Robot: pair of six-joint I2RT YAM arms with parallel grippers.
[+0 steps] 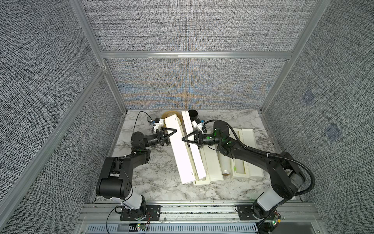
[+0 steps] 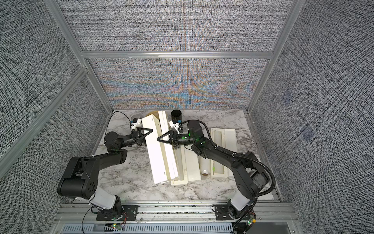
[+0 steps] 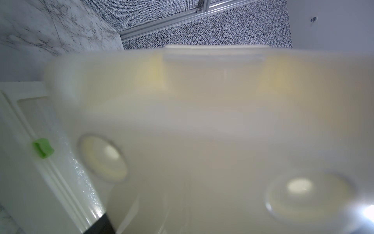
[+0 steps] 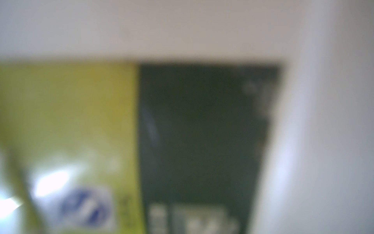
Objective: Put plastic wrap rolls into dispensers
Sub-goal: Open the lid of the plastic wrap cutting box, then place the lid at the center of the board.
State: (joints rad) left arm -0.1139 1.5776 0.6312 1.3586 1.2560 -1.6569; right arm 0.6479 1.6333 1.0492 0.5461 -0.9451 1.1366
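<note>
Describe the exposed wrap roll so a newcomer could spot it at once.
Start at the marble table, then go to the cream dispensers under the right arm. The roll lies lengthwise between two of them; it alone is a round translucent cylinder with a brown core end facing the camera.

Blurred cream dispenser [image 3: 202,121] filling the view, green clip [image 3: 43,147] on a second dispenser [image 3: 20,182], marble tabletop [image 3: 50,26] behind
</note>
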